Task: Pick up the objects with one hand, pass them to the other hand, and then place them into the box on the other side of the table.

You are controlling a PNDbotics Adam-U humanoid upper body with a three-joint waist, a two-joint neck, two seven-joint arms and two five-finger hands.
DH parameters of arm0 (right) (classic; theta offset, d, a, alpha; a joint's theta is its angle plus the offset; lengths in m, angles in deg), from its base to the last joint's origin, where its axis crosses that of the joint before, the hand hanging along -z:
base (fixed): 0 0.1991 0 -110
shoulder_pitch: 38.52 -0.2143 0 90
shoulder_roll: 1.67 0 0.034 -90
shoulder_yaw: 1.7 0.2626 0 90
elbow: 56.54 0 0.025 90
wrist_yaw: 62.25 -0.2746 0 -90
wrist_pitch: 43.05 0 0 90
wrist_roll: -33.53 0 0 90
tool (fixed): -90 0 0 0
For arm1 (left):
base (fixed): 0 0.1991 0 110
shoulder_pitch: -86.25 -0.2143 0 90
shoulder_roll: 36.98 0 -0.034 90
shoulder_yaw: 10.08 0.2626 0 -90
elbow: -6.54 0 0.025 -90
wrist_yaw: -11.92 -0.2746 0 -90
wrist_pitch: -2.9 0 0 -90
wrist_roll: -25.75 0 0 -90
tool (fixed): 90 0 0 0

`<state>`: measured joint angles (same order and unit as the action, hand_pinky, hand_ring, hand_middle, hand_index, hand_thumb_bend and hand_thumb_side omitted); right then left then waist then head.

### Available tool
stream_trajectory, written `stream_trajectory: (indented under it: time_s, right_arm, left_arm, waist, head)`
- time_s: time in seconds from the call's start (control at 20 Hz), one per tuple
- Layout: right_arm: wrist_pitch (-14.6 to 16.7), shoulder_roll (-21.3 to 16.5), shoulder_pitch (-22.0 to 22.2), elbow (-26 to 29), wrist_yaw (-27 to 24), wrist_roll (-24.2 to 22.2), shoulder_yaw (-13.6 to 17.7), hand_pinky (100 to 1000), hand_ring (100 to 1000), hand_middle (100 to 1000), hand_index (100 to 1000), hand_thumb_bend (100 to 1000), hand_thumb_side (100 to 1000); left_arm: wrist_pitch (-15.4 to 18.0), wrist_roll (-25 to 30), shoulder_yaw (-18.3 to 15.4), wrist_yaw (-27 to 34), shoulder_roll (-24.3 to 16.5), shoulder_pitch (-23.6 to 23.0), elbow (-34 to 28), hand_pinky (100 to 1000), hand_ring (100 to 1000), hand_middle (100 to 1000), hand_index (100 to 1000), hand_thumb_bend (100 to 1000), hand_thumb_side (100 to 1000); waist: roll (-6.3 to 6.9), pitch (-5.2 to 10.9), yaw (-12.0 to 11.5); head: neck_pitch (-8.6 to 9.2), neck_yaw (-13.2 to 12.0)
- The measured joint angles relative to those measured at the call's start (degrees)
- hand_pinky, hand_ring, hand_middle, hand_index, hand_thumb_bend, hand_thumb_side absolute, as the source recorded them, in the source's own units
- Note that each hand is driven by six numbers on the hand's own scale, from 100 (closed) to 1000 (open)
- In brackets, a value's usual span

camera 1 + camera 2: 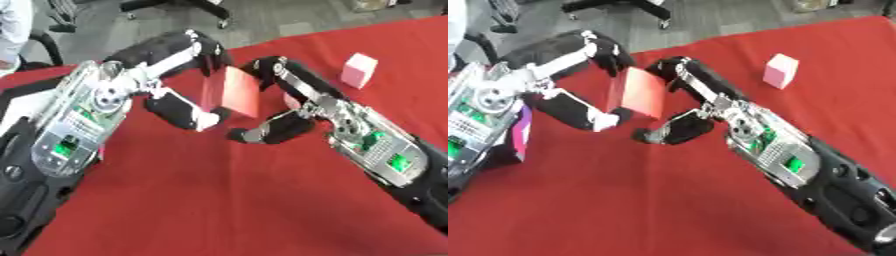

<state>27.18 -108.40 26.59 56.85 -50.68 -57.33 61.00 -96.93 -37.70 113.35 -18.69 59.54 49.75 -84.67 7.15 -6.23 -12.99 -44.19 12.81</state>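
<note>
Over the red tablecloth (219, 200), the block (232, 92) sits clamped in the left hand (179, 107), with the right hand (280, 100) curled beside it, so an early release could drop it.

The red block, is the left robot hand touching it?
Touching. In the left eye view, the left robot hand has fingers over the red block's top edge and its thumb under the bottom edge, with no gap.

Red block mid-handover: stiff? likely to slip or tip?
The red block looks rigid: flat faces and straight edges while the left hand pinches it. Its smooth sides may slip. The right hand curls beside it; contact unclear.
</note>
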Motion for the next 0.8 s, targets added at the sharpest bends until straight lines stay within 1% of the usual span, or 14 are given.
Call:
stream_trajectory:
  time_s: [0.15,0.3,0.55,0.8]
  right_arm:
    - [-0.1,0.0,0.0,0.0,1.0,-0.7,0.0,726,771,706,818,816,221]
    - [-0.3,0.0,0.2,0.0,1.9,-1.0,0.0,733,787,725,834,843,246]
    - [-1.2,-0.3,0.8,0.0,3.0,-1.2,0.1,734,794,735,840,854,261]
    - [-2.5,-0.7,1.9,0.0,3.1,-0.6,0.5,734,795,736,842,848,261]
  left_arm:
    - [0.1,0.2,0.0,-0.5,0.0,0.0,0.0,732,615,436,445,177,100]
    - [0.0,0.4,0.0,-0.7,0.0,0.0,0.0,729,610,426,442,186,100]
    - [-0.2,0.6,-0.2,-0.9,-0.4,-0.5,-0.2,725,597,419,441,181,100]
    - [-0.8,0.1,-1.8,-0.8,-2.3,-2.5,-1.6,722,592,412,437,143,100]
  waist:
    - [0.0,0.0,0.0]
    - [0.0,0.0,0.0]
    - [0.0,0.0,0.0]
    - [0.0,0.0,0.1]
  head:
    - [0.0,0.0]
    - [0.0,-0.1]
    - [0.0,-0.5]
    - [0.0,-1.5]
